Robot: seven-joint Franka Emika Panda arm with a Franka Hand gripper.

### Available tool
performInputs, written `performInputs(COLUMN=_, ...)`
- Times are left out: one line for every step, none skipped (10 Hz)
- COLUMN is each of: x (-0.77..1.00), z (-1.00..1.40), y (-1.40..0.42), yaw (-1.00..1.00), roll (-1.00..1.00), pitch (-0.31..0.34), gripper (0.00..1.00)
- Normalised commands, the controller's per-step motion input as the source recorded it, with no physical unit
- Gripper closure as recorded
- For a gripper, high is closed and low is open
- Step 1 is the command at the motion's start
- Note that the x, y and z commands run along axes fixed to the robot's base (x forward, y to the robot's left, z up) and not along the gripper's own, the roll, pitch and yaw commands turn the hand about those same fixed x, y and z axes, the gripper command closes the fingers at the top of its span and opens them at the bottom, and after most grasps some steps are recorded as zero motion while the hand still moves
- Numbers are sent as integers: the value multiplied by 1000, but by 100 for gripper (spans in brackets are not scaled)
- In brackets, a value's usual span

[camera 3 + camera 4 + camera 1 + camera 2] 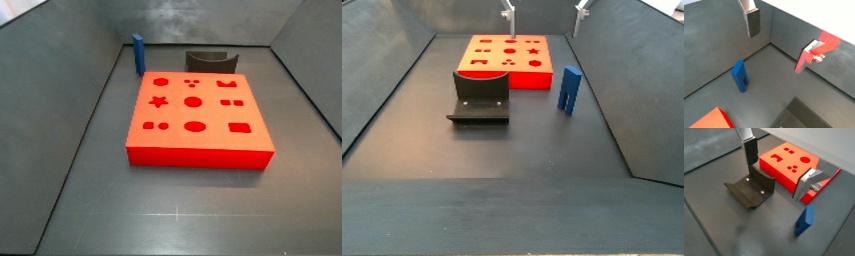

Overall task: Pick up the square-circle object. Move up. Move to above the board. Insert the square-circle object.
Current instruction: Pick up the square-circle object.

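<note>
The square-circle object [571, 90] is a slim blue peg standing upright on the floor beside the board; it shows in both wrist views [739, 75] [805, 221] and in a side view [138, 53]. The board [198, 115] is a large flat red block with darker cut-out holes, also seen in a side view [506, 60] and a wrist view [784, 163]; only its corner [714, 120] shows in a wrist view. My gripper [545, 10] is open and empty, high above the floor between the peg and the holder, well apart from the peg. In both wrist views its gap [781, 47] [777, 178] holds nothing.
A dark grey curved holder [480, 98] stands on the floor a short gap away from the board, also in a wrist view [751, 190] and a side view [211, 60]. Grey walls [382, 60] enclose the floor on all sides.
</note>
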Motion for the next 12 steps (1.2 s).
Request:
performInputs(x=-343, z=-223, y=-429, yaw=766, roll=90, pitch=-51, gripper=0)
performInputs(x=-297, z=-209, y=-406, yaw=800, roll=81, pitch=-46, gripper=0)
performInputs(x=-331, z=-320, y=-371, yaw=806, roll=106, pitch=-76, gripper=0)
performInputs(x=-457, z=-451, y=-231, yaw=703, roll=141, pitch=-161, gripper=0)
performInputs(x=-411, z=-546, y=-9, yaw=474, roll=34, pitch=-159, gripper=0)
performInputs(x=-411, z=-637, y=0, yaw=394, roll=26, pitch=-156, gripper=0)
performInputs(x=-489, z=-557, y=0, yaw=400, roll=39, pitch=-167, gripper=0)
performInputs(x=-409, z=-511, y=0, yaw=383, roll=17, pitch=-154, gripper=0)
performInputs(x=0, z=-577, y=-3, yaw=143, roll=-3, pitch=-104, gripper=0)
performInputs(x=14, z=-626, y=0, yaw=0, roll=0, pitch=-59, gripper=0)
performInputs(x=0, z=-586, y=0, yaw=0, roll=-9, pitch=-59, gripper=0)
performInputs(x=0, z=-489, y=0, yaw=0, roll=-16, pitch=-60, gripper=0)
